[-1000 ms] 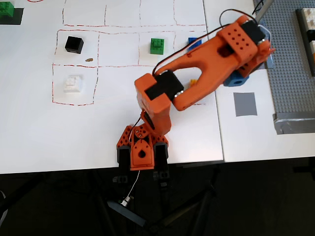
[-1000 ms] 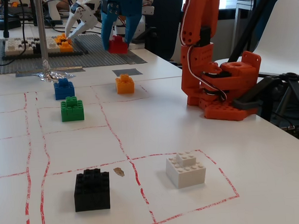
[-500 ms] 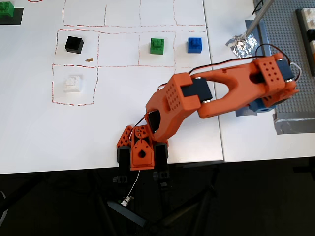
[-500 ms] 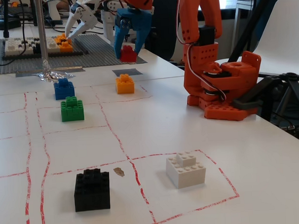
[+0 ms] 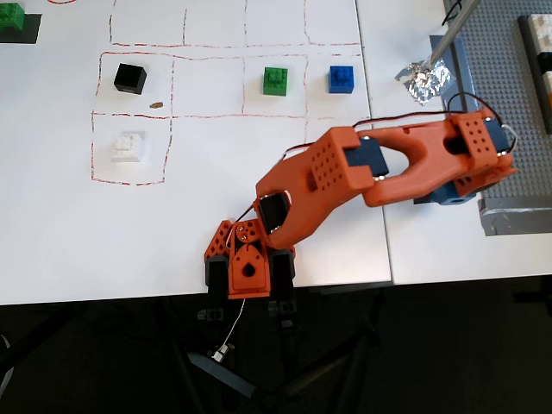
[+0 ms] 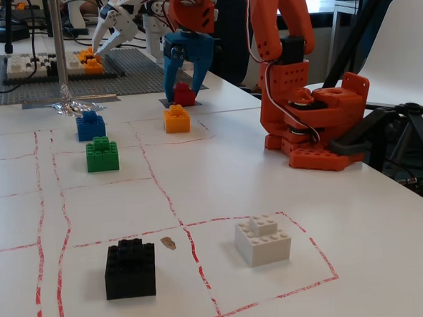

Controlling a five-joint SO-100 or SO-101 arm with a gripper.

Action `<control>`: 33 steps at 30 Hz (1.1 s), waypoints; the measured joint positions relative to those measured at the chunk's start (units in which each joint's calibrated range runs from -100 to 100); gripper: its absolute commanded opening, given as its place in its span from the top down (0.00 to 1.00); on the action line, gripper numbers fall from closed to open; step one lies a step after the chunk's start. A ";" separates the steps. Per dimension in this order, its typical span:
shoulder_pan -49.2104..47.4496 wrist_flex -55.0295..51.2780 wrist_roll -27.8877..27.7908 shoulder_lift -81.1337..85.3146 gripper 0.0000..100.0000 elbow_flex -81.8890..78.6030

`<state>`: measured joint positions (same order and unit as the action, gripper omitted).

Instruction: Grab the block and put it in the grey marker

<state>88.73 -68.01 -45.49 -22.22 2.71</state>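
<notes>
In the fixed view the red block (image 6: 184,95) sits on the grey marker (image 6: 166,102) at the far side of the table. My gripper (image 6: 184,88) hangs straight above it, its blue fingers (image 6: 172,71) closed on the block. In the overhead view the gripper (image 5: 444,197) is at the right, beside the grey baseplate, and it hides the block and the marker. An orange-yellow brick (image 6: 177,119) stands just in front of the block.
Red-lined squares hold a blue brick (image 5: 342,79), a green brick (image 5: 275,81), a black brick (image 5: 130,78) and a white brick (image 5: 128,147). A foil wad on a metal rod (image 5: 423,78) and the studded baseplate (image 5: 504,112) lie close to the gripper.
</notes>
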 measured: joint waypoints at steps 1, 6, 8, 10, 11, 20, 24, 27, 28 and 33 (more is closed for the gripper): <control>0.00 0.00 -0.20 -0.69 0.97 1.26; -0.20 0.64 -0.10 -2.49 0.86 4.24; 0.60 1.13 -0.15 -2.58 0.81 4.24; 1.50 1.13 -0.10 -2.58 0.77 4.24; 1.79 1.13 -0.15 -2.58 0.75 4.24; 2.79 -0.96 -1.12 -2.49 0.63 4.24; 2.69 -9.73 -0.05 1.12 0.65 4.24; 1.20 -16.40 1.90 9.02 0.68 4.24; -0.20 -18.73 2.54 11.95 0.69 4.33; -10.57 -28.05 6.40 23.29 0.75 4.33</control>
<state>78.17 -96.06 -39.10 1.07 7.03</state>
